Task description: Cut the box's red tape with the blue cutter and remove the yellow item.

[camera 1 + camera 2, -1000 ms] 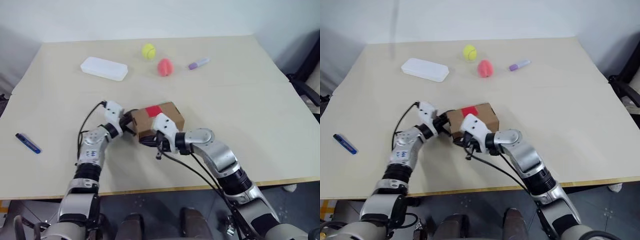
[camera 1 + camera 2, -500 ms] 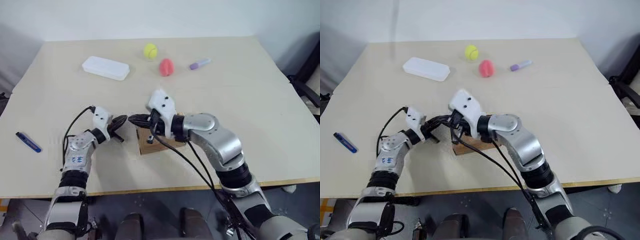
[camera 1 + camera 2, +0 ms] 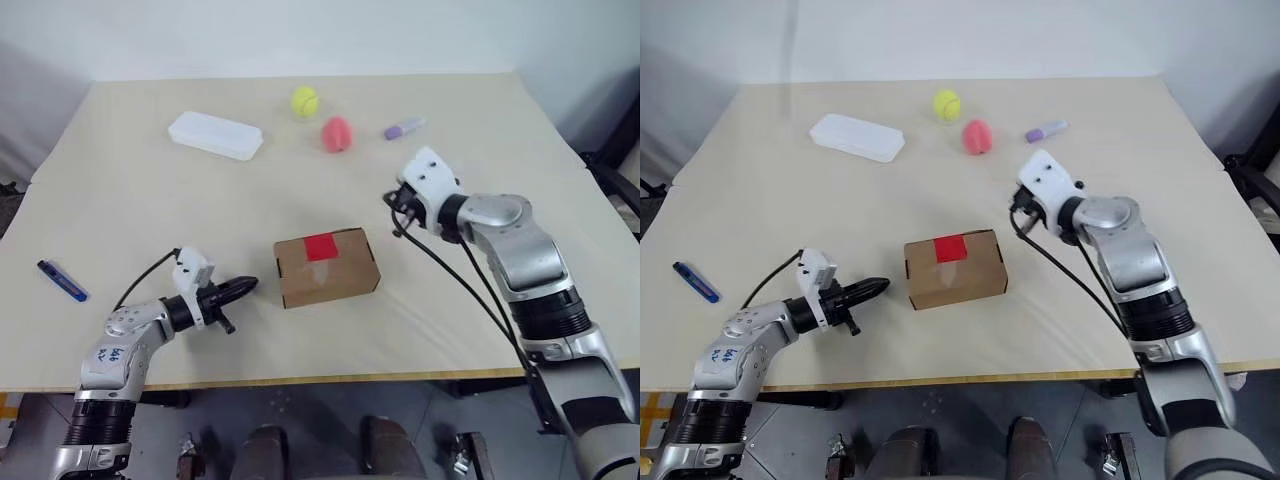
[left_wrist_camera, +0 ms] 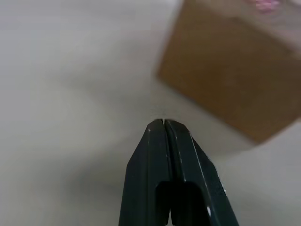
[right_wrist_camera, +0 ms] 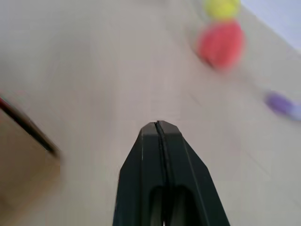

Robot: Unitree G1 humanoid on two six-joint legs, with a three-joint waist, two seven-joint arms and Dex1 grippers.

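Both arms have pulled off the box [image 3: 328, 267], which sits mid-table, red tape [image 3: 321, 247] on top. Left gripper [image 3: 243, 287] and right gripper [image 3: 390, 199] are clenched, empty. Blue cutter [image 3: 61, 282] lies far left.

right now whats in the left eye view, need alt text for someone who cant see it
A closed brown cardboard box with red tape on top sits mid-table, with the shut left gripper beside it and the shut right gripper raised off to its other side. A blue cutter lies at the table's left edge; a white case, tennis ball, pink ball and lavender marker lie along the far side.
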